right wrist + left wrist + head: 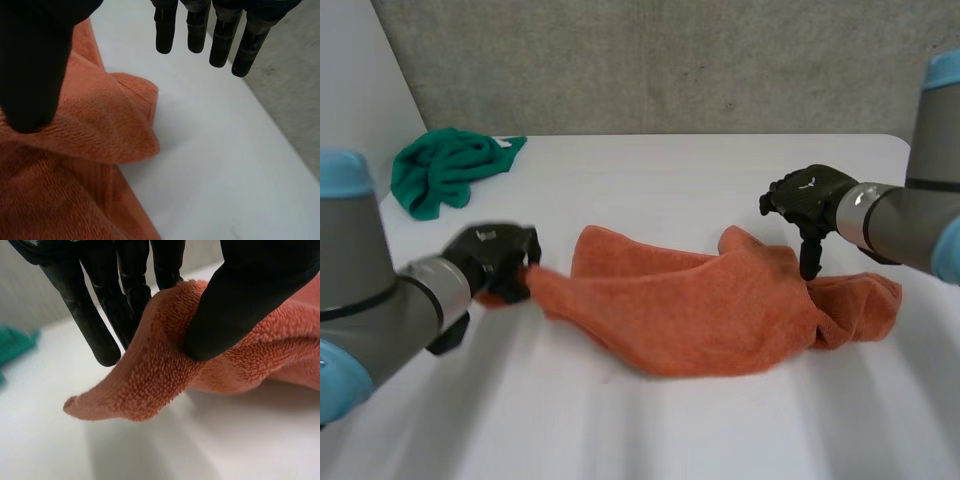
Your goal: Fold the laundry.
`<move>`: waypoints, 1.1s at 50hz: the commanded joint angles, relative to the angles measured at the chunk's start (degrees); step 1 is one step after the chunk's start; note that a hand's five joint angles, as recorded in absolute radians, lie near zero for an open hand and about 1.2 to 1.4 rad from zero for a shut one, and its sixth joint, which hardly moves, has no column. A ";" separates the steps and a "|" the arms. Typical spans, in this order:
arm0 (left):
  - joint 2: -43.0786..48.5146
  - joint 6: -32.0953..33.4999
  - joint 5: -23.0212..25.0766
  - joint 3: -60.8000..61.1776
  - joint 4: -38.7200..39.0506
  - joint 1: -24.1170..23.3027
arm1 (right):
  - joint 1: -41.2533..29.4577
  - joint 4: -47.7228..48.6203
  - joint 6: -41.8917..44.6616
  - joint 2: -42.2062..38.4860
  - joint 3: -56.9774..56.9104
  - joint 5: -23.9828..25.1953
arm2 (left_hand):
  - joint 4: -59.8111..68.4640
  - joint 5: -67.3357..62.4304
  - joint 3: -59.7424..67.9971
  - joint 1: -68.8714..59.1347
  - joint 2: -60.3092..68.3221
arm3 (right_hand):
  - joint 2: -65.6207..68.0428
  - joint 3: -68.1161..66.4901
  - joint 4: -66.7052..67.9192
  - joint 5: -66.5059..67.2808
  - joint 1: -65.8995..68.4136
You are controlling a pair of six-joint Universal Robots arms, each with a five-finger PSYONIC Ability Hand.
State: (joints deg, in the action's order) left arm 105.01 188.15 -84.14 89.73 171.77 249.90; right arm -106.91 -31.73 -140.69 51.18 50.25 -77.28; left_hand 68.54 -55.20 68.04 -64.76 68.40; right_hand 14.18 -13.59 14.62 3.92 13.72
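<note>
Your left hand (495, 262) pinches a corner of the crumpled orange terry towel (690, 310); your right hand (810, 198), fingers straight, hovers at its opposite edge over white table (720, 180).

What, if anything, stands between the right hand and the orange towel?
Nothing visible does. The right hand is open just above the orange towel, its thumb down at the cloth. The green cloth lies far off, beyond the left hand.

The white worktop (700, 175) before me carries an orange towel (690, 310), rumpled across its middle, and a green cloth (445, 168) bunched near my far left corner, well apart.
</note>
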 commanded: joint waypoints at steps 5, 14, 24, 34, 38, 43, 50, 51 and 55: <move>-10.52 18.55 -0.15 -0.87 4.62 -1.25 | 3.55 -17.14 -8.20 -21.02 -31.96 9.51 | 11.46 -14.80 11.96 -15.24 11.60 | -1.24 0.64 -1.67 -0.98 -0.78; -13.34 26.74 -0.15 -0.87 6.81 -5.29 | 4.43 -17.14 -10.40 -26.65 -33.90 11.98 | 11.46 -14.80 11.96 -15.24 11.60 | -0.74 0.14 -1.17 -0.47 -0.28; -14.13 27.71 -0.15 -1.14 9.27 -6.09 | 4.16 -15.92 -11.98 -30.26 -34.52 12.33 | 11.46 -14.80 11.96 -15.24 11.60 | 16.05 -16.64 15.61 16.31 16.51; -12.99 27.54 -0.50 -3.59 14.37 -5.21 | 3.90 -8.19 -13.21 -26.49 -40.58 5.92 | 11.46 -14.80 11.96 -15.24 11.60 | 65.82 -66.41 65.38 66.08 66.28; -7.64 27.71 -0.76 -8.94 17.36 -3.89 | 3.81 0.50 -14.09 -20.52 -43.13 1.35 | 11.46 -14.80 11.96 -15.24 11.60 | 65.82 -66.41 65.38 66.08 66.28; 0.70 28.41 -2.95 -22.71 23.94 -0.47 | 3.81 14.39 -14.18 -12.69 -42.17 -2.69 | 11.46 -14.80 11.96 -15.24 11.60 | 65.82 -66.41 65.38 66.08 66.28; 4.85 29.82 -3.92 -32.43 39.74 -0.55 | 3.55 28.29 -14.18 -2.50 -33.04 -6.30 | 11.46 -14.80 11.96 -15.24 11.60 | 65.82 -66.41 65.38 66.08 66.28; 4.85 29.73 -4.27 -32.34 41.69 -0.46 | 3.46 29.17 -14.18 -1.44 -31.28 -6.48 | 11.46 -14.80 11.96 -15.24 11.60 | 65.82 -66.41 65.38 66.08 66.28; 4.59 29.65 -4.89 -29.01 46.81 -0.99 | 3.20 34.09 -14.09 4.71 -19.87 -7.18 | 11.46 -14.80 11.96 -15.24 11.60 | 65.82 -66.41 65.38 66.08 66.28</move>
State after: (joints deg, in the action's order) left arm 109.83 217.78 -88.22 58.06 208.55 249.56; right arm -103.31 -4.48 -154.86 47.98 16.40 -83.55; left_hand 68.83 -55.20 68.43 -64.76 68.67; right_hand 67.12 -67.57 68.14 55.68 54.92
